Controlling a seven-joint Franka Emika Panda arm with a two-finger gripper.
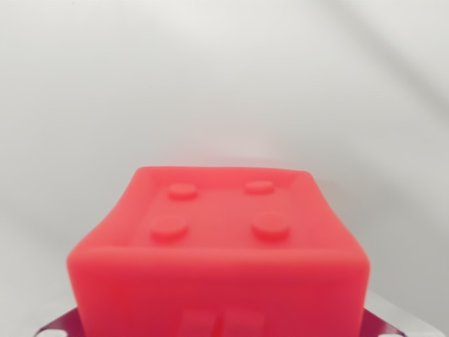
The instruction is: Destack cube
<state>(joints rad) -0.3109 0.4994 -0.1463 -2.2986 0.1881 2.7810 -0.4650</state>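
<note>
- A red cube [219, 260] filled the lower middle of the wrist view, very close to the camera.
- Its top face had a raised edge all round and four small round bumps [220, 208] set in a square.
- On its near side, at the bottom edge of the picture, there were two upright raised bars side by side.
- The near part of the cube looked soft and blurry.
- The gripper's two fingertips poked out at the bottom corners, on the wrist view's left and right of the cube, right at its sides.
- Whether the fingertips touched the cube could not be told.
- It could not be told if the gripper's fingers were clamped on the cube.
- Behind the cube there was only a plain white surface [224, 77].
</note>
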